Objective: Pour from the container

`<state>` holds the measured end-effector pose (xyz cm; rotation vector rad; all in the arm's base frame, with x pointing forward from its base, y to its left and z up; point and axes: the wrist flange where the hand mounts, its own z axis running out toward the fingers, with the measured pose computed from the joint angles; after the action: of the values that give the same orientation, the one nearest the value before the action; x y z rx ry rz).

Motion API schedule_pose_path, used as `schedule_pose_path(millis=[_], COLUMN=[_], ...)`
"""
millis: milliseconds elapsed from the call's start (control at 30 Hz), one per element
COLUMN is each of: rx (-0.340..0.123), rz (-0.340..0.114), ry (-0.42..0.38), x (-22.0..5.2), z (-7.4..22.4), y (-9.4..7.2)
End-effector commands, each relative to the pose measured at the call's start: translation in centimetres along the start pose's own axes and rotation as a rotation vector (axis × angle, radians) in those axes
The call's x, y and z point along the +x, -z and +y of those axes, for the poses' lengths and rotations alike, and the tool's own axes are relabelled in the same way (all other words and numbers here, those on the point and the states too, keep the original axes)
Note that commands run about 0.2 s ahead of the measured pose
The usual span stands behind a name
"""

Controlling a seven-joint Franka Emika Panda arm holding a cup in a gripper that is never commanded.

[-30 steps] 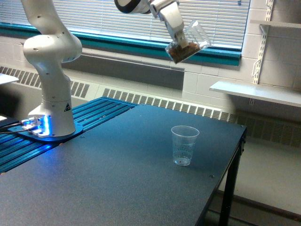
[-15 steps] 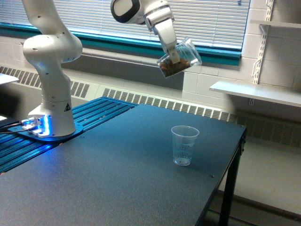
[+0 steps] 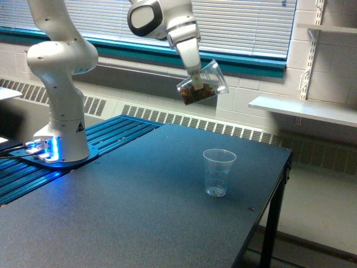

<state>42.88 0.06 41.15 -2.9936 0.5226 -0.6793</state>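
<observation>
**Carry in progress: container lowered and shifted, no pour begun**

Since the earlier frames the gripper [image 3: 194,84] has come down and travelled toward the exterior view's left, taking the container [image 3: 202,84] with it. The container now hangs lower against the wall below the window sill, and its tilt looks much the same.

The arm [image 3: 58,72] stands on its base at the far left of the table [image 3: 111,223]. Its upper links reach across above the table, and the wrist points down and to the exterior view's right.

The fingers [image 3: 195,81] pinch the container at its wall. It is held in the air, tilted, with its mouth toward the exterior view's right. Brown contents sit heaped at its lower end, and none is seen leaving it.

The measuring cup [image 3: 218,172] stands upright on the table, well below the container and a little to the exterior view's right of it.

Judgement: the step in hand is the approach, ahead of the pour. The next move calls for bringing the container's mouth over the measuring cup, then tipping further so the contents clear the rim.

Limits of view: the finger contact is small and partly masked by the clear wall. What the brown contents are cannot be told. Whether the specks low in the measuring cup are printed marks or contents cannot be told either.
</observation>
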Motion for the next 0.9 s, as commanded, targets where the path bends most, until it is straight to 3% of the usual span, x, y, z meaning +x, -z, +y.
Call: schedule_pose_path(millis=[33,900], rx=[-0.018,-0.117], rz=[-0.004,-0.067], ry=[-0.044,-0.068], x=[-0.4,-2.6], z=[0.7,0.9], y=[-0.8,-4.6])
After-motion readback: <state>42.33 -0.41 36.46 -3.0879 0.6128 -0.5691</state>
